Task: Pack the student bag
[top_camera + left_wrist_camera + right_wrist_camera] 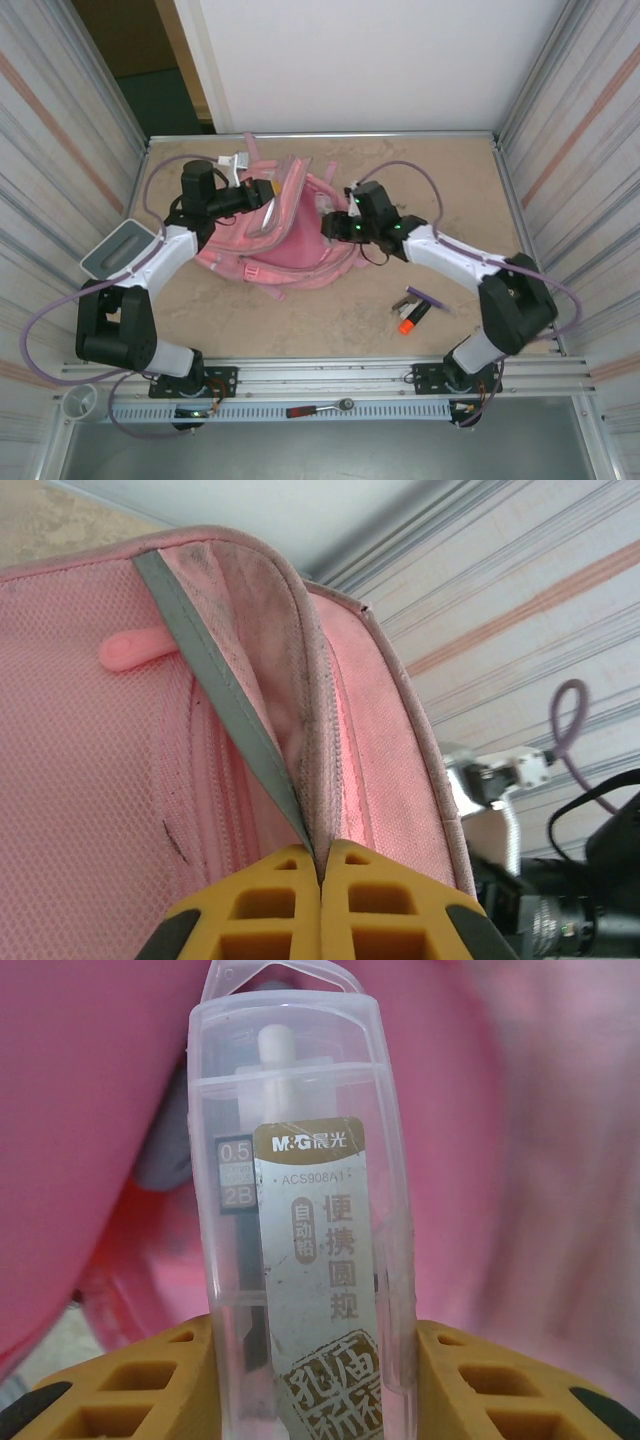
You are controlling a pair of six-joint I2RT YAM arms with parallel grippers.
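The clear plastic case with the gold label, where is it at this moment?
The clear plastic case stands upright between the right arm's yellow fingers in the right wrist view, close in front of the pink bag.

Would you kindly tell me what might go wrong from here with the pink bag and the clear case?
The left claw pinches only the thin rim of the student bag; it may slip, letting the opening close. The right claw grips the clear case by its lower end; it could tilt or snag on fabric.
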